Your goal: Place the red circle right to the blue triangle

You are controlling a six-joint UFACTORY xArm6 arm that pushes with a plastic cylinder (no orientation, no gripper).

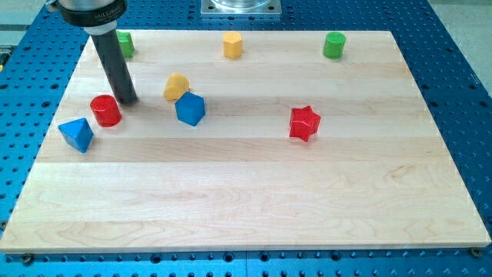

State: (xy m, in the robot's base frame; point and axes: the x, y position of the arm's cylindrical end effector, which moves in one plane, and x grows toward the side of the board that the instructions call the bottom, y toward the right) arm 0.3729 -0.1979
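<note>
A: Where is the red circle (106, 110)?

B: Near the board's left side, just to the upper right of the blue triangle (77, 134). The two stand close, and I cannot tell if they touch.

A: And my tip (127, 101)?

B: Just to the upper right of the red circle, at its edge or a hair off it; contact cannot be judged from here. The dark rod rises from there toward the view's top left, up to its mount at the frame edge.

A: Is a claw open, clenched, or holding anything?

B: The arm ends in the plain rod only, so no jaws show and nothing is grasped. The tip rests on the board (254, 192) with no block under it.

A: What lies further out?

B: To the right of the tip sits a yellow block (176, 86), rounded on top, and just below it, touching or nearly so, a blue cube (190, 108). Well apart to the right is a red star (304, 123), alone near the board's middle right.

A: Along the top edge?

B: A green block (124, 44) partly hidden behind the rod, a yellow hexagon (232, 45) near the centre, and a green cylinder (334, 45) toward the right. The wooden board rests on a blue perforated table (453, 69)
</note>
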